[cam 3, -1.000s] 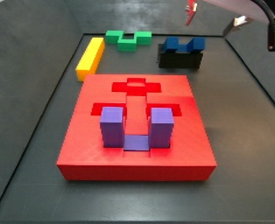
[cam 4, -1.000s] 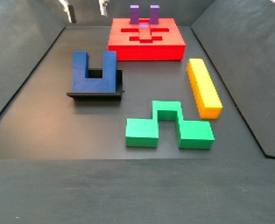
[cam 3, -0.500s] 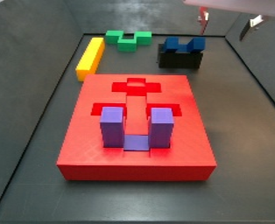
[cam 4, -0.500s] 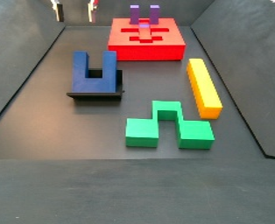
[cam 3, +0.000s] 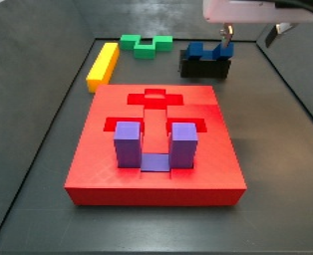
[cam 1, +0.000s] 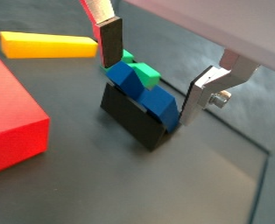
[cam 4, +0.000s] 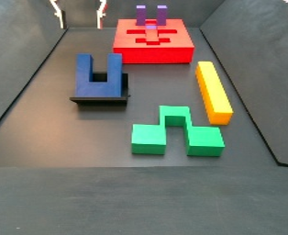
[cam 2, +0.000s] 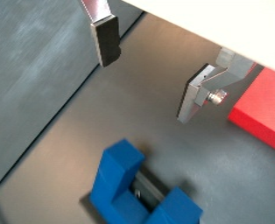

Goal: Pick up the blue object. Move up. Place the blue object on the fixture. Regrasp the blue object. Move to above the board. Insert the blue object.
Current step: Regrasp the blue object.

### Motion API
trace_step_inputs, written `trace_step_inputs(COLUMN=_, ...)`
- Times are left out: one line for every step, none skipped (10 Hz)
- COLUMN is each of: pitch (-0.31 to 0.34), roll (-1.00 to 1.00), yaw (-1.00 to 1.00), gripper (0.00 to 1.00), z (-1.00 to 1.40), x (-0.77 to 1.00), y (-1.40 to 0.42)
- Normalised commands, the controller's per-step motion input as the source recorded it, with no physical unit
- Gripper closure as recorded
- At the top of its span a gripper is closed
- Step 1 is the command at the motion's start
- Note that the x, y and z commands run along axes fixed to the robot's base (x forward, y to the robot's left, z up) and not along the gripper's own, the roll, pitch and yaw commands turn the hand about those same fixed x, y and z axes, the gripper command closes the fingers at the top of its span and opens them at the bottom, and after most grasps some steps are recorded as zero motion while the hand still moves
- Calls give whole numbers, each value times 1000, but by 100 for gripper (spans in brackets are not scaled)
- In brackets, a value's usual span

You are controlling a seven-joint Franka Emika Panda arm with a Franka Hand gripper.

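- Beyond the far left corner of the large flat red board with shaped cutouts point(cam 3: 104, 175) lies a long yellow bar point(cam 3: 104, 62), and just to its right a green stepped block point(cam 3: 152, 44). Neither is part of the job, and both sit well apart from the gripper.
- On the board itself, towards its near end, a lighter purple U-shaped block point(cam 3: 156, 147) stands in a cutout with its prongs up. The cutouts nearer the far end look empty.
- Beyond the far right corner of the board, the dark blue U-shaped block point(cam 3: 207, 50) sits in the small dark box-like fixture point(cam 3: 206, 69). It shows there in both side views and in a wrist view point(cam 1: 147, 87), with nothing gripping it.
- Above and just to the right of that block hangs the gripper point(cam 3: 248, 35). Its silver fingers point(cam 1: 110, 42) are spread wide and nothing is between them.
- A second ago the gripper was already near this spot, slightly higher up. It has since come down a little, while the blue block has not moved.
- Judging by this, the placing on the fixture is done and the regrasp is starting. The fingers are not yet level with the block, so the gripper must come down around it and close. Only then can it carry the block to the board.
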Motion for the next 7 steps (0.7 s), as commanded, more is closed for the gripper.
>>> trace_step_inputs(pitch=240, roll=1000, yaw=360, gripper=0, z=-57, x=460, y=0)
trace_step_inputs(pitch=283, roll=1000, yaw=303, gripper=0, z=-49, x=543, y=0)
trace_step_inputs(pitch=257, roll=1000, yaw=286, gripper=0, z=-60, x=600, y=0)
trace_step_inputs(pitch=206, roll=1000, yaw=277, gripper=0, z=-134, x=683, y=0)
trace_step_inputs(pitch=171, roll=834, yaw=251, gripper=0, z=-203, x=734, y=0)
trace_step_inputs(pitch=171, roll=877, yaw=149, gripper=0, z=-309, x=783, y=-40)
trace_step_inputs(pitch=229, roll=634, yaw=0, gripper=0, z=-411, x=863, y=0)
